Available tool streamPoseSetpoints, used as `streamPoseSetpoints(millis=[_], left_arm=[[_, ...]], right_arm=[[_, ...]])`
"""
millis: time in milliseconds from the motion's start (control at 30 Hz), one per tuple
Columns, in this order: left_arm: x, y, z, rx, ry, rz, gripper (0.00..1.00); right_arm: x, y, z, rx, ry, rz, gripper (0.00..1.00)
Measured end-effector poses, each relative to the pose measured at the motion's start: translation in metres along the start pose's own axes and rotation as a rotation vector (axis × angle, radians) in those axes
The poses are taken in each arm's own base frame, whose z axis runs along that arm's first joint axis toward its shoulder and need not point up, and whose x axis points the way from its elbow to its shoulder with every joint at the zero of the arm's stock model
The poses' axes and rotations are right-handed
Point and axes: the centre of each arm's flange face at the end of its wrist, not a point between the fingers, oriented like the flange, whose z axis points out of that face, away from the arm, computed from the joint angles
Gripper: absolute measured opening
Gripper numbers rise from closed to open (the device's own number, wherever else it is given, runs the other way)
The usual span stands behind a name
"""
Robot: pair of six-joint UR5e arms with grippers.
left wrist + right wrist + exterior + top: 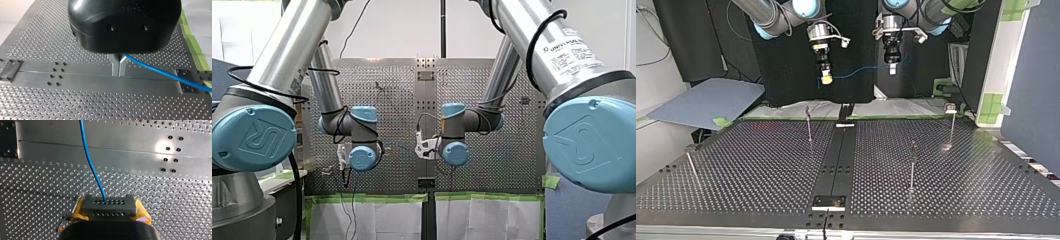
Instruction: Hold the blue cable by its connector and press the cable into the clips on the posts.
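Note:
In the top view both grippers hang above the far edge of the perforated table [761,170]. A thin blue cable [856,73] runs between them. My right gripper [826,79], with yellow pads, is shut on the cable's grey connector [108,207]; the blue cable [90,162] leads out of the connector's holes. My left gripper [119,68] has its metal fingers pressed together on the blue cable [160,71], which trails off to one side. My left gripper [891,69] is at the top view's right. Thin posts [808,124] [912,165] [951,122] stand on the table, none touching the cable.
Another thin post [691,167] leans near the top view's left edge. A plain metal strip [840,155] runs down the table's middle, with a black plate [828,201] at its near end. A grey-blue sheet [706,102] lies beyond the table's far left corner.

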Motion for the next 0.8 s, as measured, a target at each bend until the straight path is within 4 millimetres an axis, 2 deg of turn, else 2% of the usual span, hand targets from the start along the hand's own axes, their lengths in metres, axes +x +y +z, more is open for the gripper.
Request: streamPoseSetpoints(millis=[233, 433, 800], left_arm=[[0.015, 0.008, -0.003, -0.053, 0.028, 0.063, 0.00], [0.018, 0.014, -0.004, -0.109, 0.032, 0.076, 0.00], [0.018, 0.015, -0.004, -0.124, 0.032, 0.077, 0.00]], right_arm=[[-0.013, -0.020, -0.002, 0.003, -0.043, 0.030, 0.00], [-0.035, -0.039, -0.019, 0.003, -0.119, 0.052, 0.00], [-0.045, -0.035, -0.034, -0.069, -0.206, 0.033, 0.00]])
